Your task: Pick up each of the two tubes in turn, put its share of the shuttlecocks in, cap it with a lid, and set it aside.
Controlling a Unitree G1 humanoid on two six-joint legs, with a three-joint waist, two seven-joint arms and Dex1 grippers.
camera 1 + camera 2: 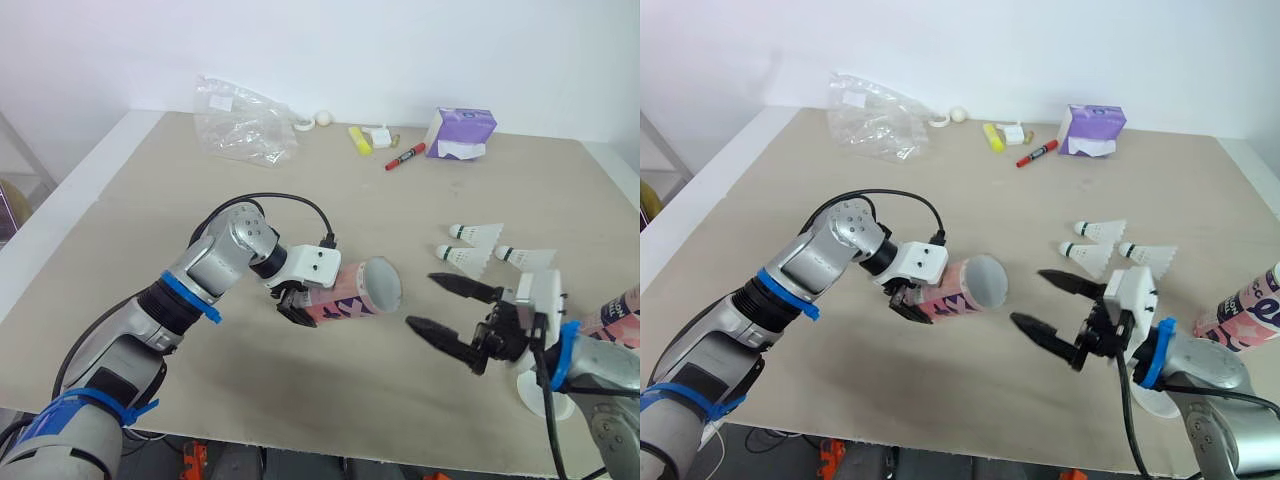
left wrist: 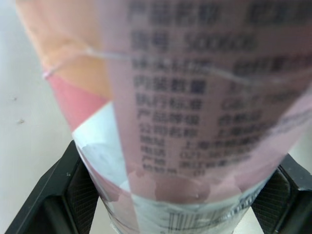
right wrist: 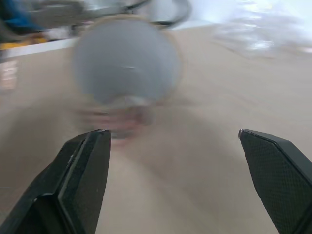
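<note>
Beige tabletop (image 1: 150,200) against a white wall (image 1: 400,50) — plastic bag (image 1: 240,125) and tissue pack (image 1: 460,133) near its far edge. Left gripper (image 1: 293,303) clamps a pink tube (image 1: 365,290) held sideways over mid-table, mouth facing the right gripper (image 1: 421,300) — spread wide, empty. Three shuttlecocks (image 1: 478,258) lie just beyond it.

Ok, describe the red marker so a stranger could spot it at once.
Look along the far edge of the beige table. Between the purple tissue pack and the yellow highlighter lies the red marker: the only slim red thing there, with a dark band around its middle.
</note>
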